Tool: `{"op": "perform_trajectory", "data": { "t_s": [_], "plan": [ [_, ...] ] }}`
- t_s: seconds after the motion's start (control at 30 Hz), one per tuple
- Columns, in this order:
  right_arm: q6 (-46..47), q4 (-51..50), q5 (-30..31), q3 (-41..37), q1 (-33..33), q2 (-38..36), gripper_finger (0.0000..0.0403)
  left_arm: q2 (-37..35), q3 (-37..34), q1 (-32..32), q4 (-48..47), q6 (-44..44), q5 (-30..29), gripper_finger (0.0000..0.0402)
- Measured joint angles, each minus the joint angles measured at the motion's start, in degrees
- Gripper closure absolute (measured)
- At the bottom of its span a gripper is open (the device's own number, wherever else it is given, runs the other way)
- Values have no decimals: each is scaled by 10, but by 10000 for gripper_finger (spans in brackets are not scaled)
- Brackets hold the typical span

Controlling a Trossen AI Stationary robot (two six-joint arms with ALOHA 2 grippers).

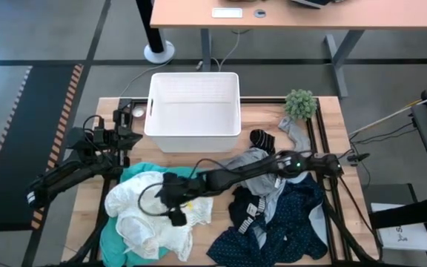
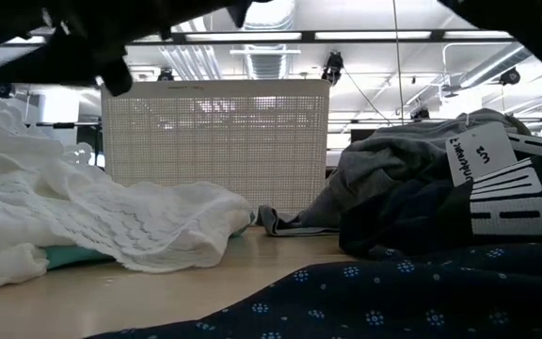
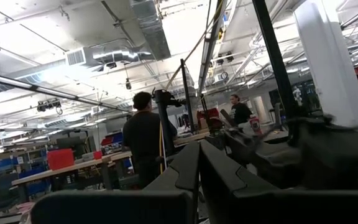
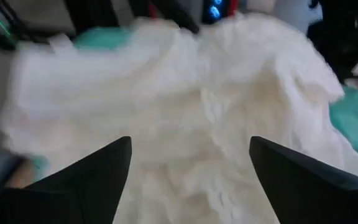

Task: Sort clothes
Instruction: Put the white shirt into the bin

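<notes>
My right gripper (image 1: pixel 175 208) hangs with fingers spread wide, holding nothing, over the crumpled white knitted garment (image 1: pixel 154 215), which lies on the teal cloth (image 1: pixel 113 237) at the table's left front. The navy dotted fabric (image 1: pixel 288 230) and grey garment (image 1: pixel 262 178) lie to its right. My left gripper (image 1: pixel 128 137), fingers pressed together, waits beside the white ribbed plastic basket (image 1: pixel 193 104)

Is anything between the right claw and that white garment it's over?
Nothing visible. The right claw is open right above the white garment, with only bare fabric between its fingers. The left claw waits shut, pointing off into the room.
</notes>
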Motion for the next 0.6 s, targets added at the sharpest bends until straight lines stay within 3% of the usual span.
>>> {"op": "perform_trajectory", "data": {
  "t_s": [0.17, 0.6],
  "plan": [
    [-5, 11, 37, 58, 1, 48, 89, 0, 0, 0, -1, 0, 0, 402],
    [-9, 33, 40, 55, -8, 83, 89, 0, 0, 0, 0, 0, 0, 402]
  ]
}}
